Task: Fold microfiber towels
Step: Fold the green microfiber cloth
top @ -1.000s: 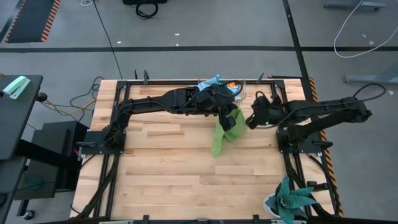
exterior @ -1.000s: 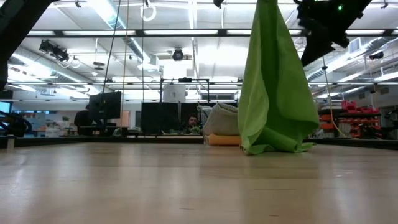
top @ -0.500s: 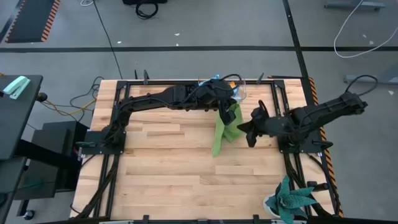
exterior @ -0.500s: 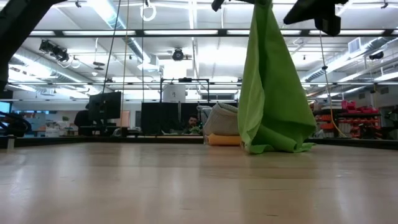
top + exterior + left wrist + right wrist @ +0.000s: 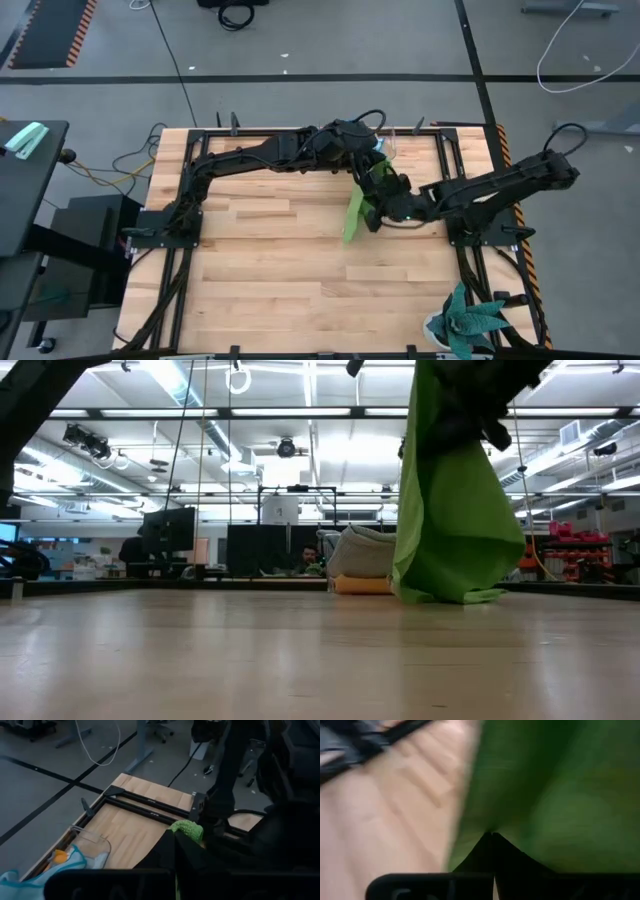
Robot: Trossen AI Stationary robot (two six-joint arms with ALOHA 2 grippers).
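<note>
The left gripper [image 5: 368, 168] has its fingers closed on the top edge of the lime green microfiber towel [image 5: 353, 215], holding it up so the soft cloth hangs with its lower hem touching the pale wooden desk [image 5: 280, 270] at about one o'clock from the desk's centre; the right gripper [image 5: 378, 205], fingers pinched shut against the hanging cloth, may or may not have hold of it, and whether it has caught any of the cloth cannot be told. I judge this the spreading step before the first fold; the next move calls for drawing the two grippers apart and lowering the towel flat, once the right one is sure to have hold of it; the light blue cloth [image 5: 30, 870] waits by the clear plastic box [image 5: 92, 845] at twelve o'clock.
</note>
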